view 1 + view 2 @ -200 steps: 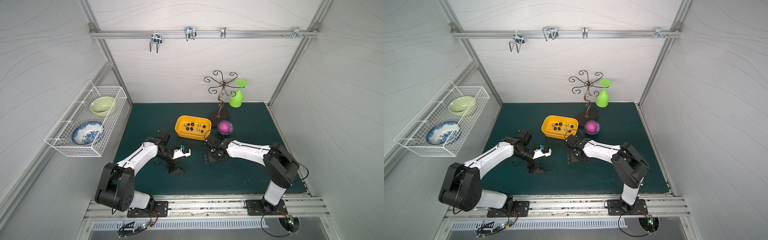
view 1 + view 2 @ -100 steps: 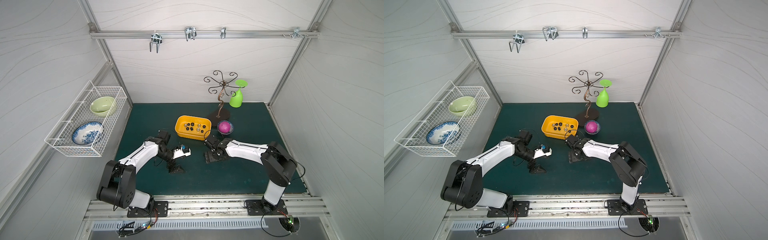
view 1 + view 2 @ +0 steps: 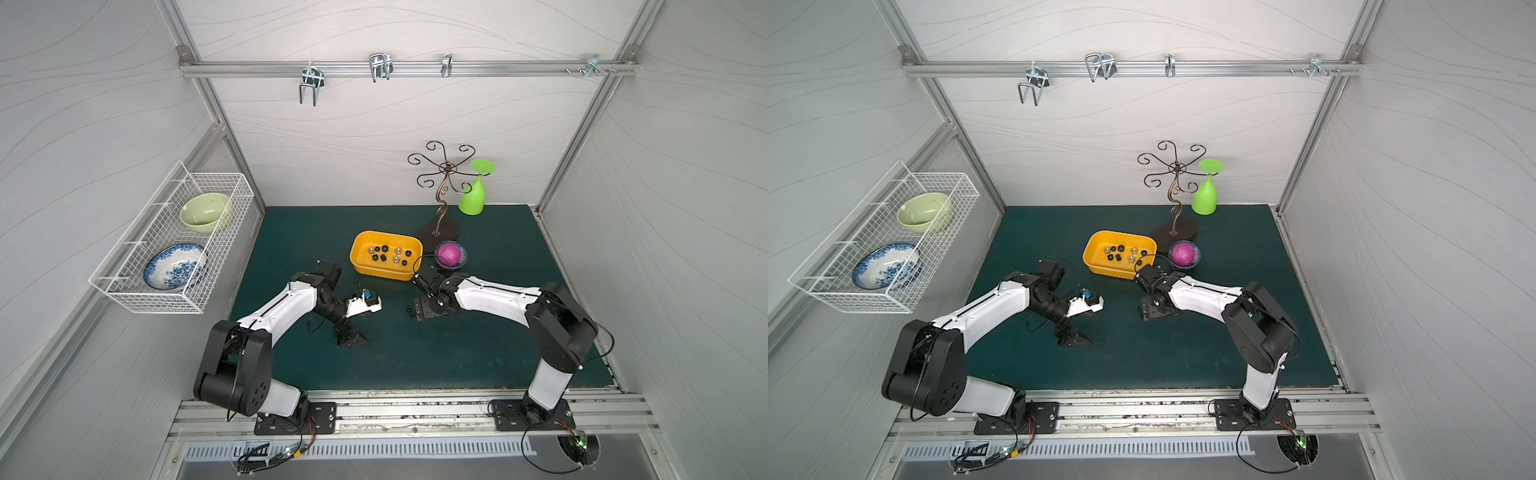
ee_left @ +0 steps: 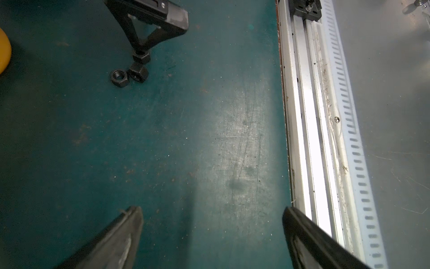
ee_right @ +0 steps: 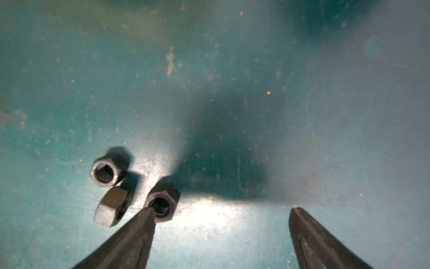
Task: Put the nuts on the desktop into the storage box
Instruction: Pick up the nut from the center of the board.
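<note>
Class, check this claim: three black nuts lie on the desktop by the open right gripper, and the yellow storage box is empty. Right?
No: the storage box is not empty; both top views show several nuts inside. The rest stands: three black nuts lie on the desktop by the open right gripper.

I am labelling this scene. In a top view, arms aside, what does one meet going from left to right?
White wire basket → yellow storage box → small bowl with the pink ball → green glass.
</note>
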